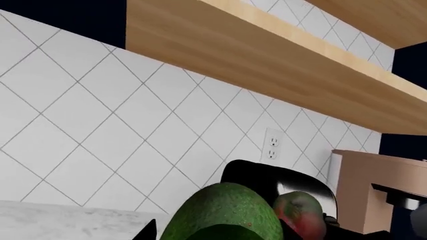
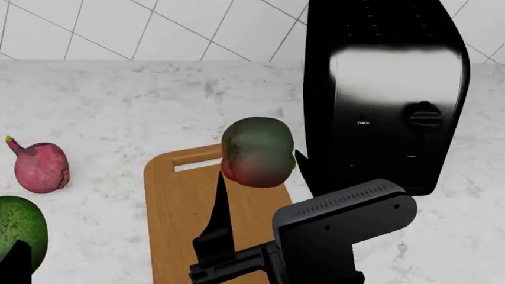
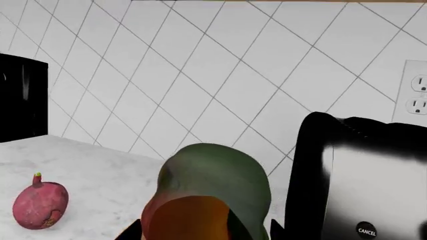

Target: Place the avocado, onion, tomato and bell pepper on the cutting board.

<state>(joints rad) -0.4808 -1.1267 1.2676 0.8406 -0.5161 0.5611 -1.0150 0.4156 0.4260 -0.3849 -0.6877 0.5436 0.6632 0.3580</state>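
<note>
In the head view my right gripper (image 2: 261, 177) is shut on the red-and-green bell pepper (image 2: 256, 151) and holds it over the slot-handle end of the tan cutting board (image 2: 177, 219). The right wrist view shows the pepper (image 3: 213, 190) filling the jaws of the right gripper (image 3: 200, 231). My left gripper (image 1: 217, 234) is shut on the dark green avocado (image 1: 223, 210). The avocado also shows at the head view's lower left edge (image 2: 20, 231), left of the board. The reddish-purple onion (image 2: 39, 167) lies on the counter left of the board and shows in the right wrist view (image 3: 40, 205). The tomato is out of view.
A tall black toaster (image 2: 379, 89) stands right of the board, close to the pepper. White marble counter (image 2: 118, 100) runs back to a tiled wall with an outlet (image 3: 417, 95). Wooden shelves (image 1: 267, 55) hang above. A black appliance (image 3: 23, 100) stands far left.
</note>
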